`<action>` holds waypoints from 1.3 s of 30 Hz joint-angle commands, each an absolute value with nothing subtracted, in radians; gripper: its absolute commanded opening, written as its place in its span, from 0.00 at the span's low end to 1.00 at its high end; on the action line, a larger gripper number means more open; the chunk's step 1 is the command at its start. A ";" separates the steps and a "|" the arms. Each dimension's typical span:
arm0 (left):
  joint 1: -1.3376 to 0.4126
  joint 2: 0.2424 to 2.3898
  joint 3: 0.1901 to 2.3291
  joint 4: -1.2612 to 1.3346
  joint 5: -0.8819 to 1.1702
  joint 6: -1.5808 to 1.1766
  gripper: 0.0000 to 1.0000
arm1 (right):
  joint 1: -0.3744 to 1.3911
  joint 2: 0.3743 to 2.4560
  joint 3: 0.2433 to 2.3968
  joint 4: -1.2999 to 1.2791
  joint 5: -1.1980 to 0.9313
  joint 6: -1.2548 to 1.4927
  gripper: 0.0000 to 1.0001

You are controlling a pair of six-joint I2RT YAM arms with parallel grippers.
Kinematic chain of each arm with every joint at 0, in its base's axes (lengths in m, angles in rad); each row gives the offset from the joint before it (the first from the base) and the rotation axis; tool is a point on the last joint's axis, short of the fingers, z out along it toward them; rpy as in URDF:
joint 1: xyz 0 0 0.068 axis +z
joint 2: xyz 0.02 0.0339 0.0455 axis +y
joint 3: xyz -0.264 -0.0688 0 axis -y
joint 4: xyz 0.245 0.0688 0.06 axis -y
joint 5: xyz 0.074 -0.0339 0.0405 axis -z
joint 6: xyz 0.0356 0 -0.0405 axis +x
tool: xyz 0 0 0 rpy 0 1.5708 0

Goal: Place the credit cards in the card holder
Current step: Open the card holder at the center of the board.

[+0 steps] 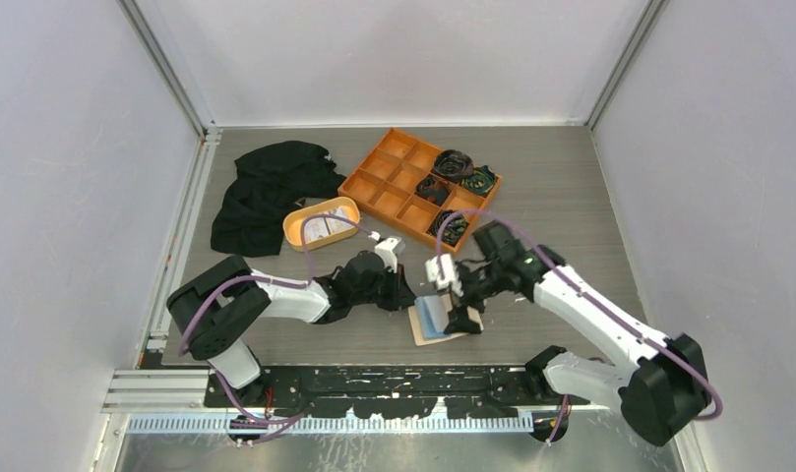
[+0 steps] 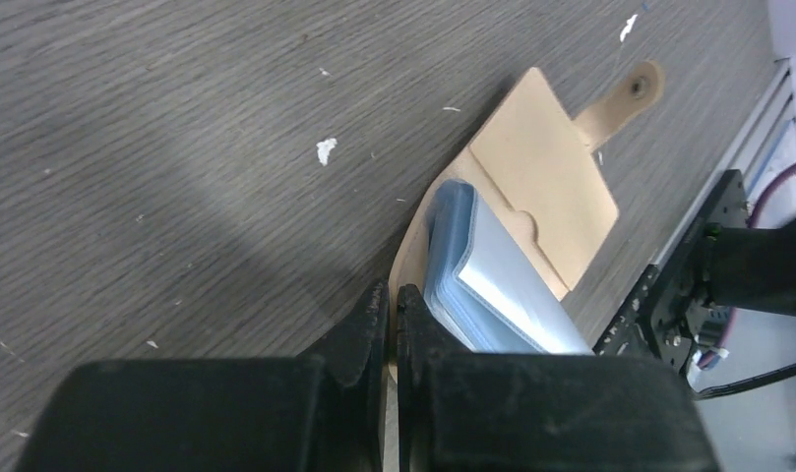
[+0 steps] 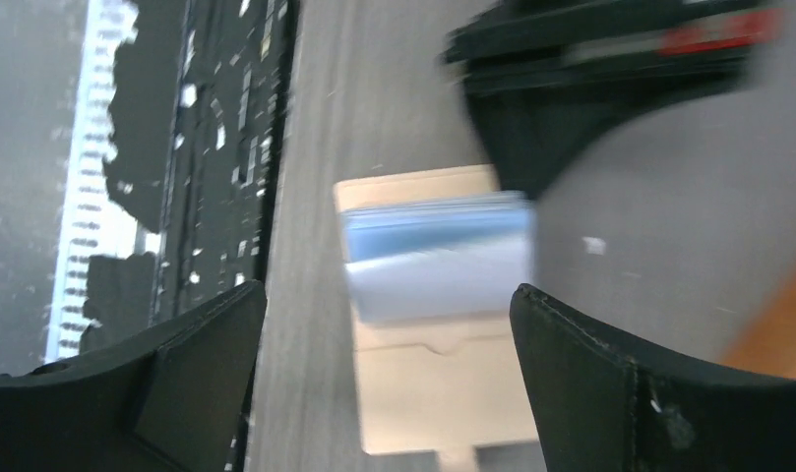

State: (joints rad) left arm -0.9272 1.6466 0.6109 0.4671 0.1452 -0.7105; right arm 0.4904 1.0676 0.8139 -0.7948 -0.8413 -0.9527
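Left gripper [image 2: 392, 300] clamped the card holder [image 2: 546, 177] at its edge. Right gripper [image 3: 389, 290] hung released above the card holder. Advised: retract vertically, holder pinned.

One card holder [image 2: 546, 177], one dish [image 1: 293, 228], one tray [image 1: 384, 167].

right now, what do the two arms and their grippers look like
The left arm and right arm both have white links between bulky black joints, with a purple cable looping along each. The left gripper and right gripper have matte black, wedge-shaped fingers.
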 commanded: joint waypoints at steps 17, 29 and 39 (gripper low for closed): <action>-1.018 1.525 0.486 0.690 -0.029 -0.835 0.00 | 0.749 1.302 0.769 -0.505 -0.464 -0.539 1.00; -1.051 1.513 0.474 0.678 -0.089 -0.830 0.00 | 0.757 1.352 0.818 -0.538 -0.464 -0.465 1.00; -1.050 1.508 0.460 0.688 -0.097 -0.831 0.00 | 0.759 1.413 0.831 -0.556 -0.404 -0.476 0.97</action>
State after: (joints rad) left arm -1.0473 1.5421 0.4641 0.6117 -0.0708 -0.8322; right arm 0.7509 1.3949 0.7914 -0.5579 -0.4351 -0.4828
